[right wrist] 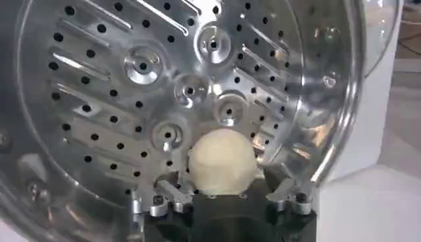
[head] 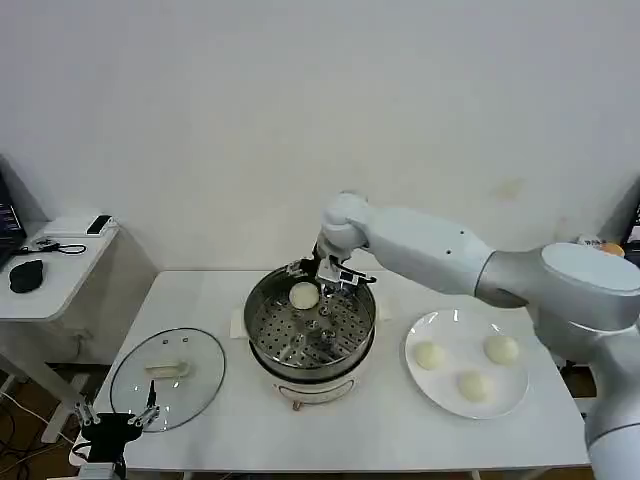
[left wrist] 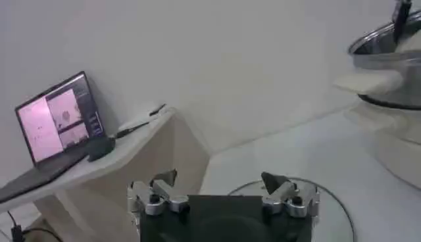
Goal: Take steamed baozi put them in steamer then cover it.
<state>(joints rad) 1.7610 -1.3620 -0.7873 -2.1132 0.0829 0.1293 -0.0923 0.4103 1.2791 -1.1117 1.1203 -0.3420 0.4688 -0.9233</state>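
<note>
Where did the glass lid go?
In the head view, the cover lies flat on the table's left side, beside the steamer, with the left end effector at its near edge.

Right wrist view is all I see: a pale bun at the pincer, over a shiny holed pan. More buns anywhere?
Observer: Three buns wait on a white plate right of the steamer.
Operator: And the lid?
Observer: The glass cover lies flat on the table left of the steamer; the open left pincer hangs by its near edge.
Operator: Which arm holds mine?
Observer: Neither; the right pincer is open, reaching in over the steamer's far rim.
</note>
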